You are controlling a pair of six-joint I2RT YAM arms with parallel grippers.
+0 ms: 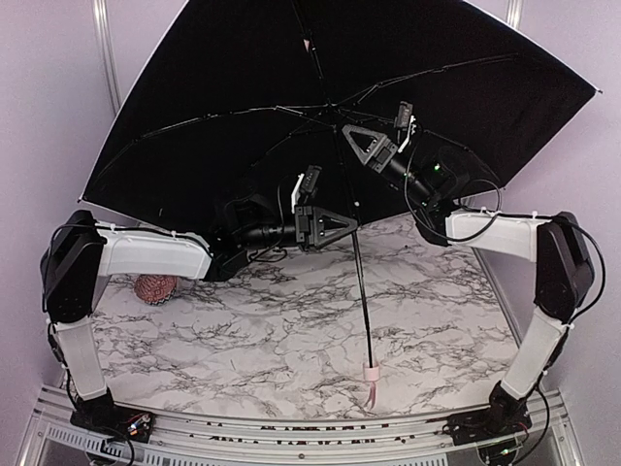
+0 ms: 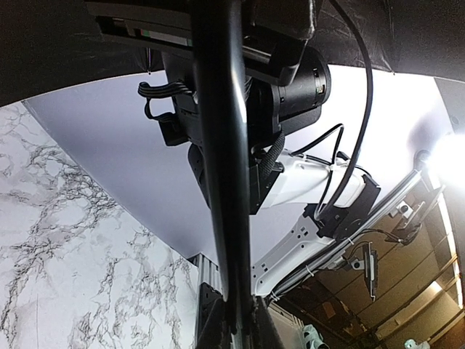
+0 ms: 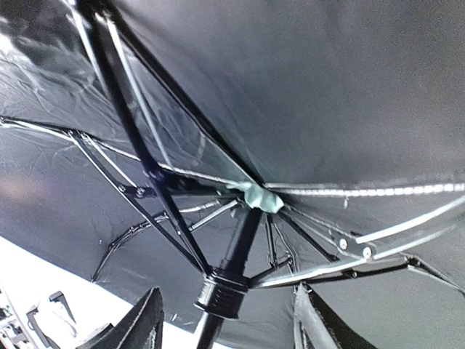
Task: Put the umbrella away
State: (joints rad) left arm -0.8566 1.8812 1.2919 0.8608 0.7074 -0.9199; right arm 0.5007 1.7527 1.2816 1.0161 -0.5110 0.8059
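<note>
The open umbrella (image 3: 312,94) fills nearly the whole view from beneath, its black lining stretched overhead and creased toward the left. Thin metal ribs (image 3: 407,190) fan out from a pale hub (image 3: 258,198) near the middle, with dark stretchers (image 3: 138,190) hinged to them. The black shaft (image 3: 240,243) runs down from the hub, tilted toward the lower left, and passes through a ridged black collar (image 3: 220,292). At the bottom edge the right claw (image 3: 229,327) has its two fingers (image 3: 142,323) spread, one on either side of the shaft just below the collar, with a gap on each side. Beyond the canopy's edge at the lower left lies a bright pale strip (image 3: 65,291) with small blurred shapes that cannot be made out.
</note>
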